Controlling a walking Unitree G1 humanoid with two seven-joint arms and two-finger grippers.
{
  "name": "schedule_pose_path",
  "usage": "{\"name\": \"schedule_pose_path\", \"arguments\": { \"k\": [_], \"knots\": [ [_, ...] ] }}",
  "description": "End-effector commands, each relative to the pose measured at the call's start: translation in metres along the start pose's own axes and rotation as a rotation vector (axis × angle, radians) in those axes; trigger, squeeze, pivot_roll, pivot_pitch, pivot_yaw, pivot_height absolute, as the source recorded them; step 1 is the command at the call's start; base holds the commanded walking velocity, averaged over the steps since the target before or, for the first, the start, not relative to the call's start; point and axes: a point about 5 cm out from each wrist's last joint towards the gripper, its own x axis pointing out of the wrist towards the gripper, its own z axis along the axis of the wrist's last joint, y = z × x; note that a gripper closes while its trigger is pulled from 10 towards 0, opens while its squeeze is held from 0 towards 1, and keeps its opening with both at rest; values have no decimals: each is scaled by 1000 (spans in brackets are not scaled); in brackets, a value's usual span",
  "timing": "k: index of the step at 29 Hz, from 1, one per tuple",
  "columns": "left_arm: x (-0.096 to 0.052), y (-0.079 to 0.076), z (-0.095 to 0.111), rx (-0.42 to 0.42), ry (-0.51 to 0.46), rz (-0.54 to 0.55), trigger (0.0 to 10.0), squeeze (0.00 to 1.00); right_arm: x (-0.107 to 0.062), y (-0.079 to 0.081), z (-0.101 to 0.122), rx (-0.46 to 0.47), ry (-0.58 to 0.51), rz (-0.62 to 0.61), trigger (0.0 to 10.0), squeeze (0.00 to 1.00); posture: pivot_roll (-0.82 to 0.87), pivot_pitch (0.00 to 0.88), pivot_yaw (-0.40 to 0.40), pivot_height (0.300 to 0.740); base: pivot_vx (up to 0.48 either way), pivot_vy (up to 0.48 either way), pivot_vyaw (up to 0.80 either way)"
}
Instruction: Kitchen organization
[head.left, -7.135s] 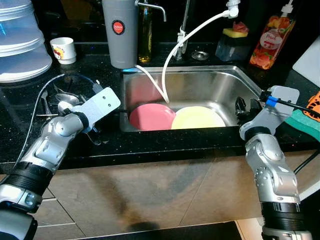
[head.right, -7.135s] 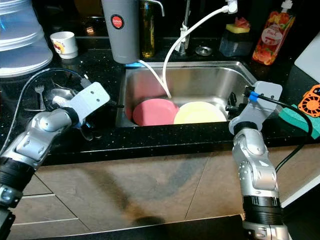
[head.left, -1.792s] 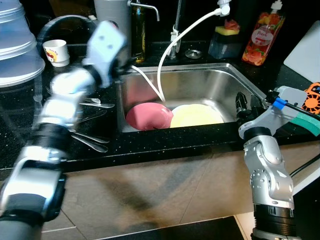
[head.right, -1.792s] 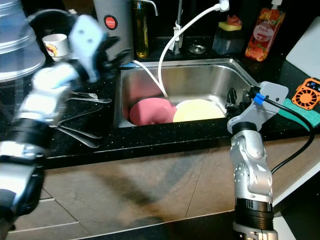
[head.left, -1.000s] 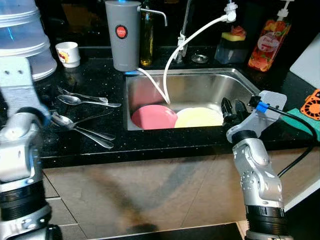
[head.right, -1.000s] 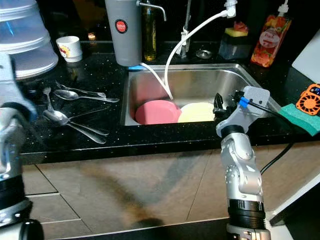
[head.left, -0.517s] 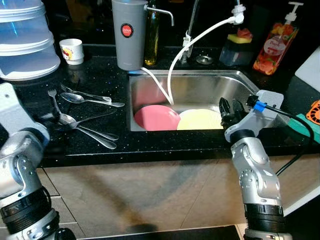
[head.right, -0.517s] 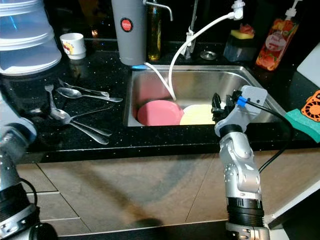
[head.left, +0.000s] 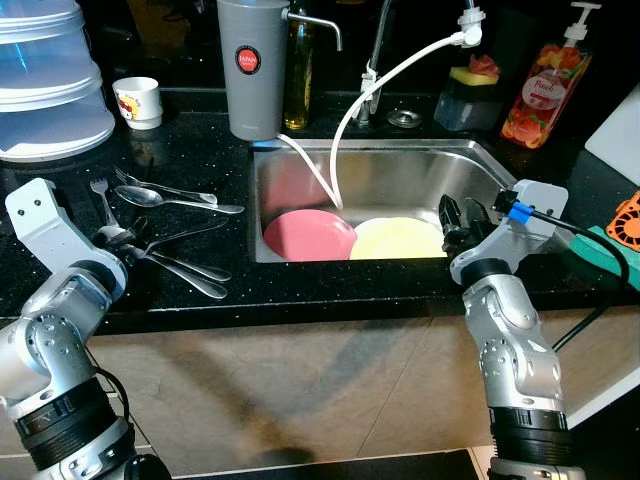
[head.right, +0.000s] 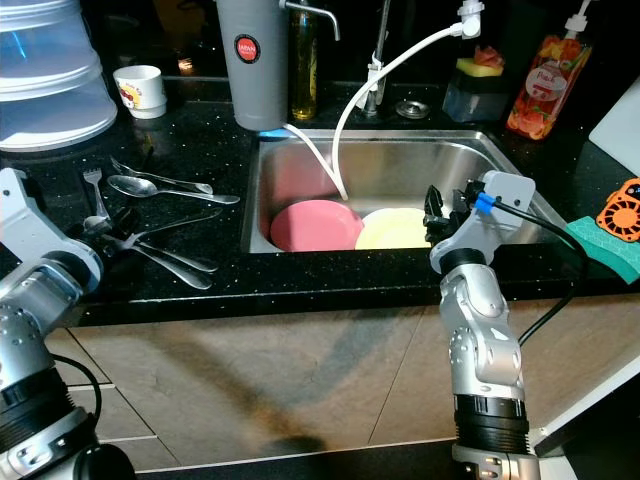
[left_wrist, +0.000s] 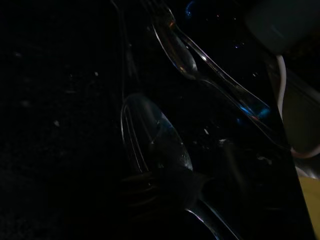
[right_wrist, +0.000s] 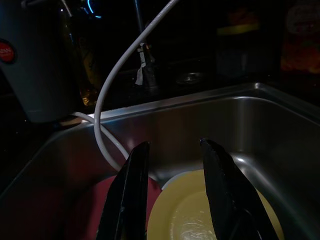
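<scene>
Barely begun, I judge: cutlery (head.left: 170, 235) litters the desk (head.left: 330, 290) at 9 o'clock, plates (head.left: 400, 238) unwashed; right claw (right_wrist: 172, 195) open, left claw's (head.left: 125, 243) state unclear.

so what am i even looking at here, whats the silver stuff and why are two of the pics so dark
The silver parts are the two arms of a humanoid robot standing at a kitchen counter. The two bright pictures come from cameras in its head, looking down. The two dark ones come from cameras on its wrists. The right gripper hangs over the sink with its jaws open and nothing between them, above a yellow plate that lies beside a pink plate. The left gripper is down at the spoons and forks scattered on the black counter; its wrist picture shows a spoon close up, but whether it holds anything is too dark to tell.
</scene>
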Motion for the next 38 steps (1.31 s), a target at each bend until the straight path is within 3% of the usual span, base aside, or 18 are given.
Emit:
{"name": "schedule_pose_path", "arguments": {
  "k": [1, 9, 11, 12, 15, 17, 22, 25, 30, 33, 34, 35, 38],
  "knots": [
    [6, 4, -16, -46, 73, 43, 0, 0, 2, -2, 1, -7, -3, -6, 10000, 0, 129, 0, -46, 740, 0, 0, 0],
    [11, 1, -4, -94, -3, 47, 0, 0, 2, -3, 1, -8, -5, -7, 10000, 0, 125, 0, -46, 740, 0, 0, 0],
    [12, -4, 4, -68, -52, 10, 0, 0, 2, -2, 1, -8, -5, -7, 10000, 0, 124, 0, -47, 740, 0, 0, 0],
    [13, -7, 8, -28, -73, 12, 10000, 0, 2, -2, 1, -8, -5, -7, 10000, 0, 124, 0, -48, 740, 0, 0, 0],
    [14, -10, 15, 28, -108, 24, 10000, 0, 3, -2, 1, -9, -6, -7, 10000, 0, 124, 0, -48, 740, 0, 0, 0],
    [14, -19, 36, 72, -223, 10, 10000, 0, 3, -3, 2, -10, -11, -8, 10000, 0, 115, 0, -45, 740, 0, 0, 0],
    [13, -30, 52, 88, -296, -37, 10000, 0, 4, -3, 3, -12, -13, -9, 10000, 0, 110, 0, -48, 740, 0, 0, 0],
    [15, -45, 69, 97, -358, -98, 10000, 0, 4, -4, 4, -14, -16, -9, 10000, 0, 110, 0, -48, 740, 0, 0, 0],
    [23, -56, 76, 104, -391, -114, 10000, 0, 4, -3, 4, -14, -19, -9, 10000, 0, 103, 0, -50, 740, 0, 0, 0],
    [35, -80, 79, 119, -389, -190, 10000, 0, 4, -3, 5, -14, -22, -9, 10000, 0, 81, 0, -44, 740, 0, 0, 0],
    [35, -80, 79, 119, -389, -190, 10000, 0, 4, -3, 5, -14, -22, -9, 10000, 0, 81, 0, -44, 740, 0, 0, 0],
    [41, -102, 70, 152, -345, -284, 10000, 0, 3, -4, 5, -16, -24, -14, 10000, 0, 73, 0, -39, 740, 0, 0, 0],
    [43, -114, 64, 150, -320, -342, 10000, 0, 3, -5, 6, -18, -26, -18, 10000, 0, 73, 0, -39, 740, 0, 0, 0]
  ]
}}
